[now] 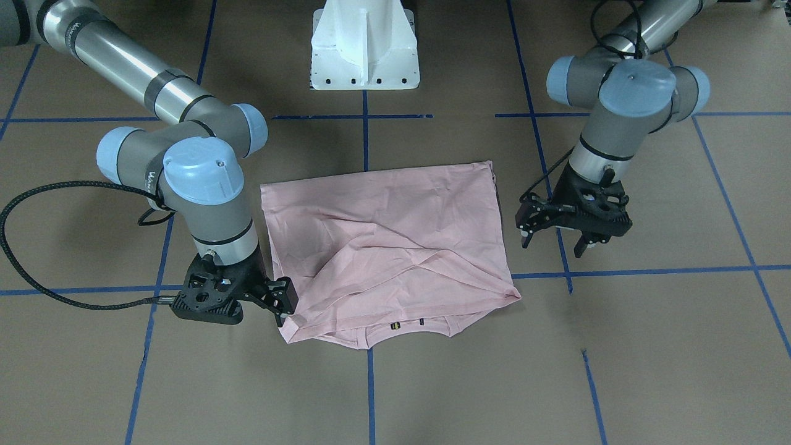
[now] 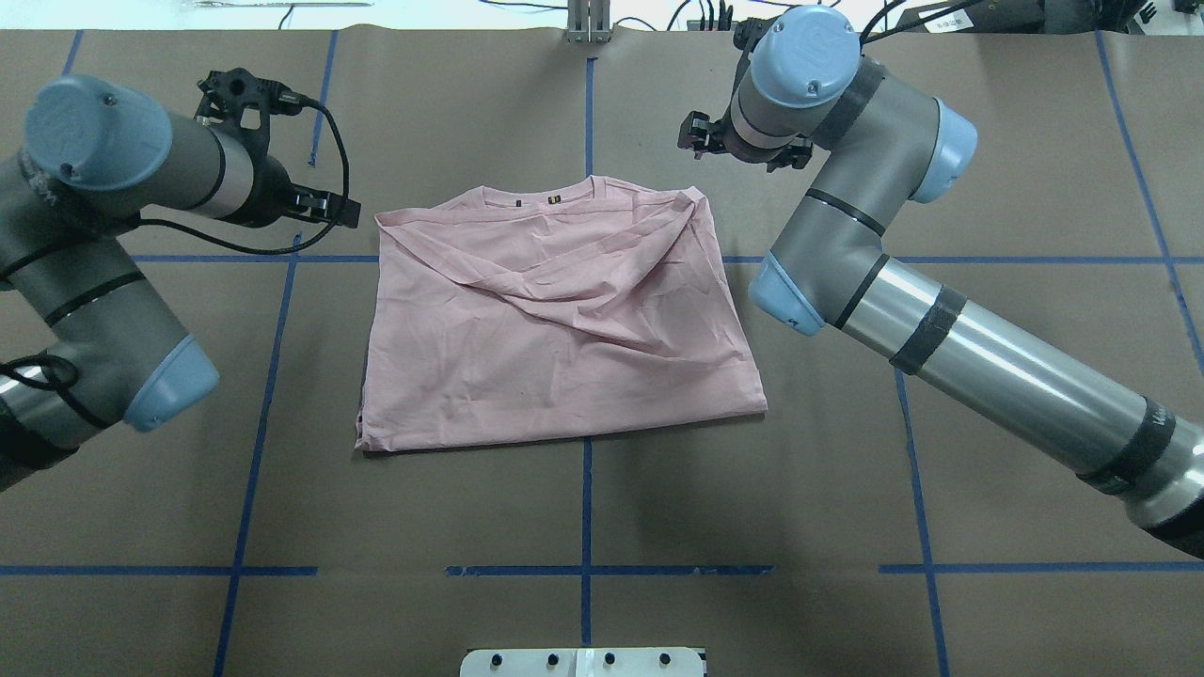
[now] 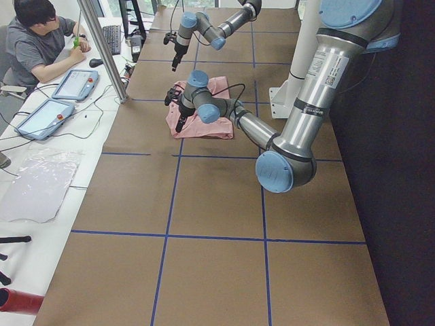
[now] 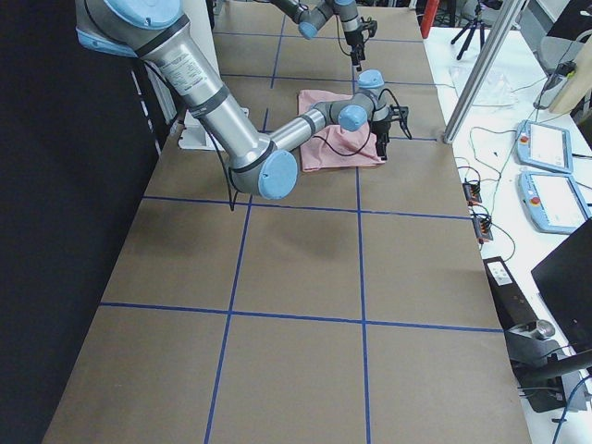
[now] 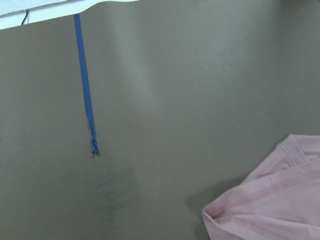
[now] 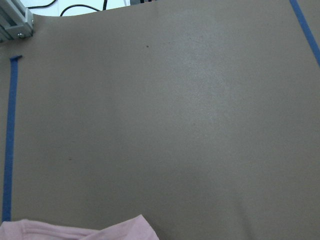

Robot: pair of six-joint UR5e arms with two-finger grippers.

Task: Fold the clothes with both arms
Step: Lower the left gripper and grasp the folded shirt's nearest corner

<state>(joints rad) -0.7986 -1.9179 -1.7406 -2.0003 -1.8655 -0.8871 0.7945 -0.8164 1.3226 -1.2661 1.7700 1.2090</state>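
Observation:
The pale pink T-shirt (image 1: 383, 247) lies flat on the brown table, plain side up, sleeves folded inward, with its collar and small black tags (image 1: 395, 324) on the edge away from the robot. No cartoon shows. It also shows in the overhead view (image 2: 555, 329). My left gripper (image 1: 553, 242) is open and empty, hovering beside the shirt's side edge, apart from it; its wrist view shows a shirt corner (image 5: 270, 210). My right gripper (image 1: 285, 309) looks open, right at the shirt's collar-side corner; the cloth is not lifted. Its wrist view shows only the shirt's edge (image 6: 75, 230).
The white pedestal base (image 1: 364, 55) stands behind the shirt on the robot's side. Blue tape lines (image 2: 585, 470) grid the brown table. In the left side view an operator (image 3: 41, 41) sits at a desk with tablets (image 3: 75, 83) beyond a metal post (image 3: 102, 47).

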